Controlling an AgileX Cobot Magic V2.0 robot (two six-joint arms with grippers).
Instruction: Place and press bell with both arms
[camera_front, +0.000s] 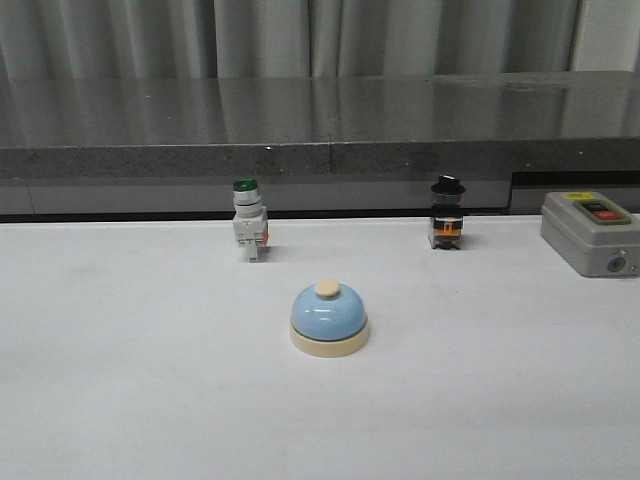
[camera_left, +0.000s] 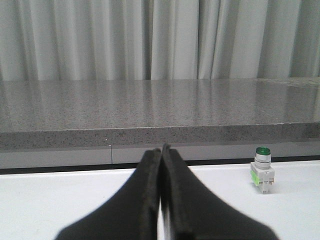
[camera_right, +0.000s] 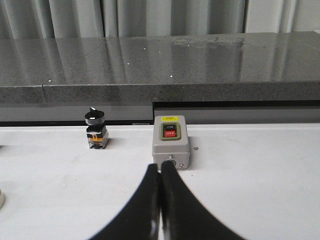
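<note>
Jaws pressed together, empty, on both the left gripper (camera_left: 161, 150) and right gripper (camera_right: 160, 167). Bell (camera_front: 329, 318) sits mid-desk, with the green-capped switch (camera_front: 249, 222) toward the far edge behind it.

We see a light-blue bell (camera_front: 329, 317) with a cream base and cream button on a plain white bench (camera_front: 120, 380). The push-button switch (camera_front: 249, 221) is white with a green cap, the selector switch (camera_front: 447, 215) black with an orange band. The grey box (camera_right: 170, 141) carries a red button (plus a yellow label). Both tools, left tool (camera_left: 161, 152) and right tool (camera_right: 160, 169), are black. Behind runs a speckled dark-grey counter (camera_front: 320, 120) and pale grey curtains (camera_front: 300, 35).
</note>
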